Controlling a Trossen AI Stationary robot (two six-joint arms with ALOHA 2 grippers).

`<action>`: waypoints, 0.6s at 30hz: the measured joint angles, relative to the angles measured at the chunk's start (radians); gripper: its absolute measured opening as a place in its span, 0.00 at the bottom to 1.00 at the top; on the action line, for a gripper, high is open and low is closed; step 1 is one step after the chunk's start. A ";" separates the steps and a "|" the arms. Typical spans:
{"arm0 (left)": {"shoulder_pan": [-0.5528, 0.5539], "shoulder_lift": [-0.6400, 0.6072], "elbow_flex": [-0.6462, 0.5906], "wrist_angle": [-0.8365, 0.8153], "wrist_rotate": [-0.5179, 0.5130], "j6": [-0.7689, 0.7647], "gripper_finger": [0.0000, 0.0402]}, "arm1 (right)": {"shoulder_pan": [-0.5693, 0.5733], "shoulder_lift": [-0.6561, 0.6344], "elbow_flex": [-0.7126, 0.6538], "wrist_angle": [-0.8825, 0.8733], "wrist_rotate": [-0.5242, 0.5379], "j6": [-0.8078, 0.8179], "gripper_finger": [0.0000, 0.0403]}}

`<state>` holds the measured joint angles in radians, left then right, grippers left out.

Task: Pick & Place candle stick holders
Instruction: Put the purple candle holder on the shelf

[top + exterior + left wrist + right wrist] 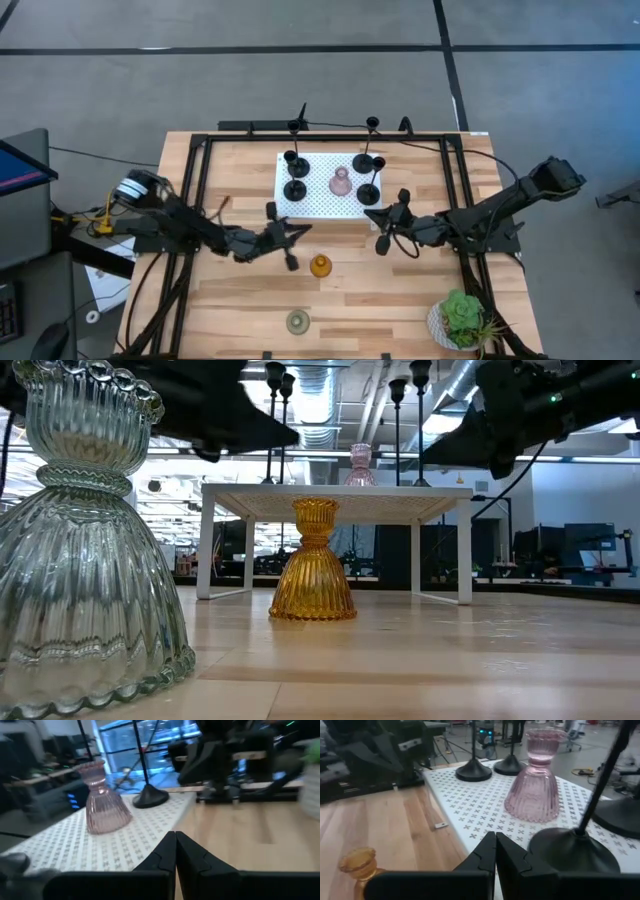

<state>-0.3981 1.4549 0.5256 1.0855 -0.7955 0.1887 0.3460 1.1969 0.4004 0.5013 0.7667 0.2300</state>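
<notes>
Low view, ribbed amber holder (pixel 313 563), seemingly glass

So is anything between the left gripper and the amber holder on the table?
Nothing visible. The left gripper, shut, hangs just left of the amber holder, with only bare wooden table between them. The white platform lies farther back.

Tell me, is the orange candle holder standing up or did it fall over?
Standing up. The amber candle holder sits flat on its wide base on the wooden table, cup end on top.
</notes>
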 joint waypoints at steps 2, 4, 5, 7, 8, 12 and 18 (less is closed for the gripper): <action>0.000 0.057 0.069 0.001 -0.042 0.047 0.01 | 0.001 -0.002 0.000 0.001 -0.010 -0.005 0.00; 0.000 0.102 0.137 0.005 -0.085 0.096 0.01 | 0.001 -0.002 0.000 -0.003 -0.010 -0.005 0.00; 0.000 0.123 0.171 0.004 -0.113 0.123 0.01 | 0.001 0.000 0.000 -0.005 -0.010 -0.004 0.00; 0.000 0.155 0.230 0.004 -0.158 0.173 0.01 | 0.001 0.001 0.000 -0.025 -0.010 -0.004 0.00; 0.001 0.168 0.257 0.005 -0.181 0.194 0.01 | 0.001 0.001 0.000 -0.031 -0.010 -0.004 0.00; 0.016 0.217 0.346 0.000 -0.206 0.240 0.01 | 0.001 0.001 0.000 -0.030 -0.010 -0.004 0.00; 0.074 0.279 0.437 -0.006 -0.207 0.302 0.01 | 0.008 0.001 0.000 -0.030 -0.010 0.004 0.00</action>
<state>-0.3245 1.7344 0.9625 1.0798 -1.0027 0.4903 0.3540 1.1976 0.4004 0.4713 0.7564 0.2339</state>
